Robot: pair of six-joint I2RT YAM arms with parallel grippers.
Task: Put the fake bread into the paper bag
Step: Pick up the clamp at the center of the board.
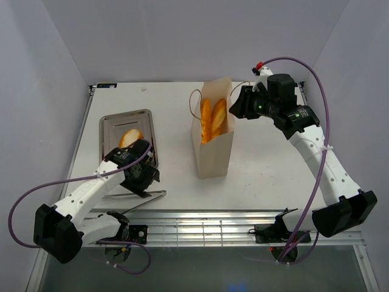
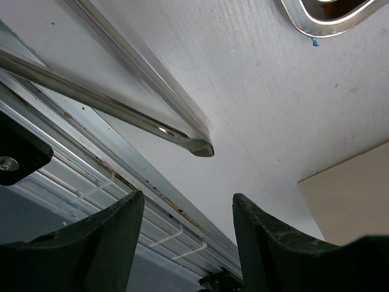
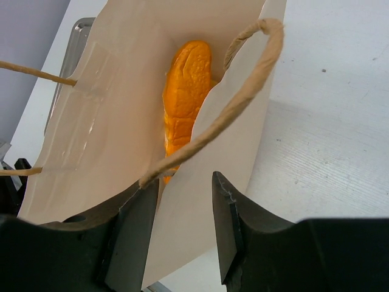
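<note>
Left gripper (image 2: 185, 234): jaws apart, nothing between them; silver tongs (image 2: 152, 121) lie on the table (image 2: 273, 109) just ahead of its fingertips, steel tray (image 1: 115, 125) with one bread roll (image 1: 129, 137) beyond. Right gripper (image 3: 182, 225): jaws parted, straddling the near wall of the paper bag (image 3: 121, 121); they do not pinch it. Fake bread (image 3: 185, 85) stands inside the bag, directly ahead of the right fingers.

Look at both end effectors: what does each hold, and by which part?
Right end effector: nothing; it only straddles the paper bag's near top wall edge beside the cord handle. Left end effector: nothing; it is open above the tongs.
</note>
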